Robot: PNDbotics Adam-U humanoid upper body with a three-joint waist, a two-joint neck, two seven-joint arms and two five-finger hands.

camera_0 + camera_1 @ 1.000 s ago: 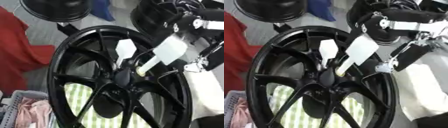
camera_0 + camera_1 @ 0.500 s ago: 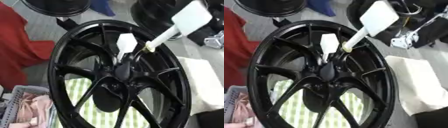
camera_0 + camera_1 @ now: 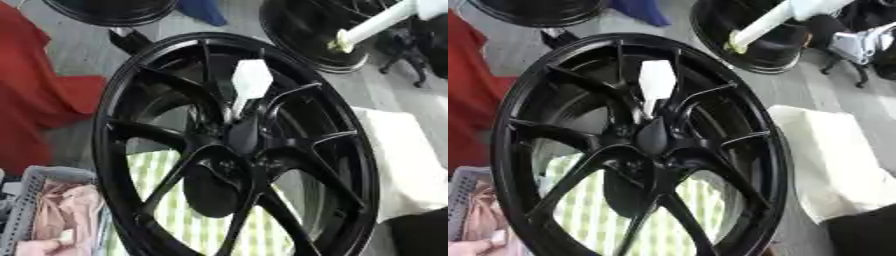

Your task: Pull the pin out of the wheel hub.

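Black hub [image 3: 236, 150] fills centre frame; one white pin [image 3: 248, 87] stands in its middle. A second pin [image 3: 767, 22] is upper right, clear of it. Right hand's [image 3: 859, 42] fingers: cannot tell.

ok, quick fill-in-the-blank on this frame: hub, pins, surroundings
The wheel hub is ___ all over.
One white pin sticks out of the hub's ___.
A second white pin hangs clear of the hub, toward the upper ___ of the view.
The cloth left of the hub is ___.
Missing words: black; centre; right; red.
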